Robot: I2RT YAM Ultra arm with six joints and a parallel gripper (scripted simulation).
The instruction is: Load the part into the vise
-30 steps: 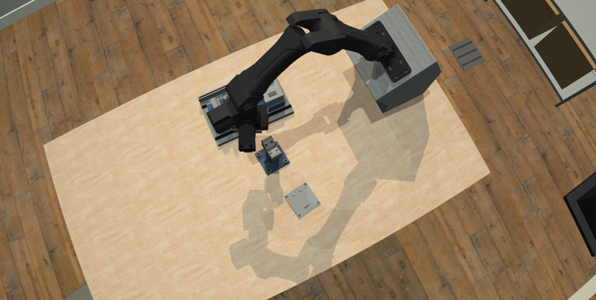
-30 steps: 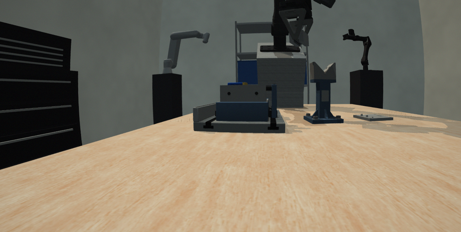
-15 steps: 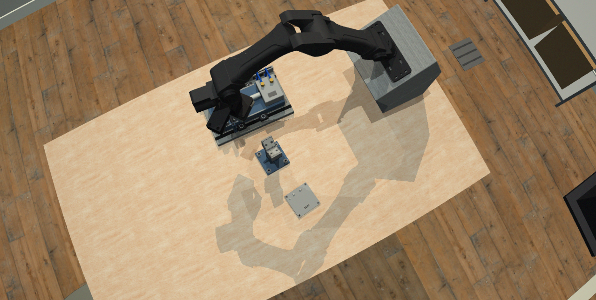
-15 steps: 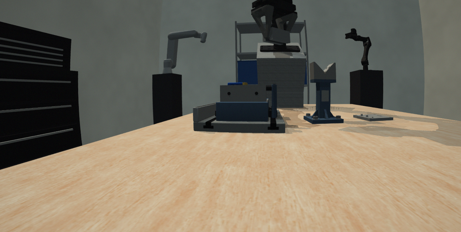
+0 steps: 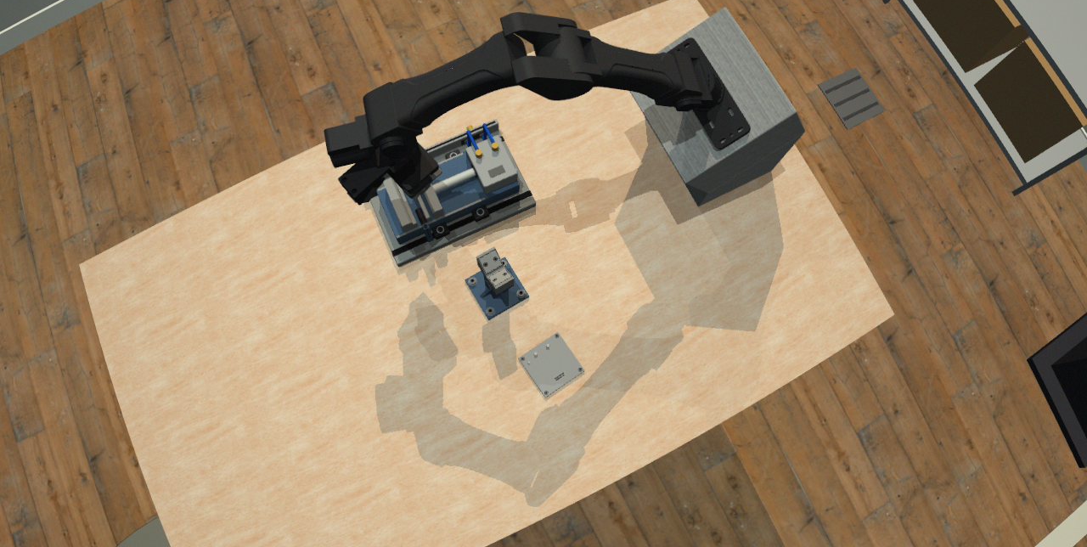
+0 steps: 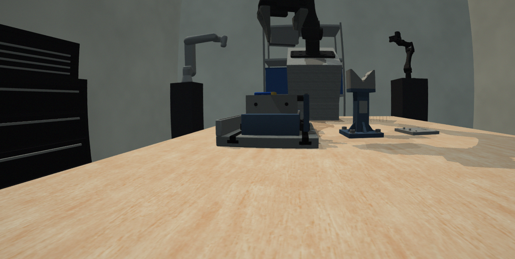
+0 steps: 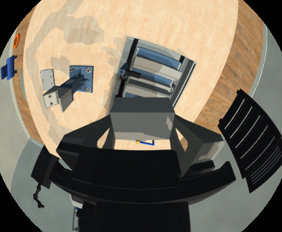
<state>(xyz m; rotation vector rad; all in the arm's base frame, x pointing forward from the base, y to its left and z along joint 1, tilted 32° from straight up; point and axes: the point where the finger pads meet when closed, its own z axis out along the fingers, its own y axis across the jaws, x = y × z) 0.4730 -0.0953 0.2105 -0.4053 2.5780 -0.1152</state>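
My gripper (image 6: 283,34) (image 7: 142,125) is shut on the part, a grey block (image 6: 284,36) (image 7: 142,121) held crosswise between the fingers, high above the vise (image 5: 498,172) (image 6: 270,124) (image 7: 125,53). The part's milled slot cannot be made out. The vise is open. Its fixed jaw (image 5: 402,213) (image 7: 149,64) stands at the end away from the air cylinder. The work stop (image 7: 133,74) shows as a short dark rod. The part and fingers hide some of the vise in the wrist view. The V-block (image 5: 493,268) (image 6: 360,81) (image 7: 50,100) is empty.
The infeed plate (image 5: 550,366) (image 6: 417,131) (image 7: 47,79) is empty, beyond the V-block. The V-block stands tall on a blue post (image 6: 361,113) beside the vise. Blue hoses (image 5: 488,136) stick up at the air cylinder. The arm's pedestal (image 5: 729,80) (image 6: 313,88) stands behind.
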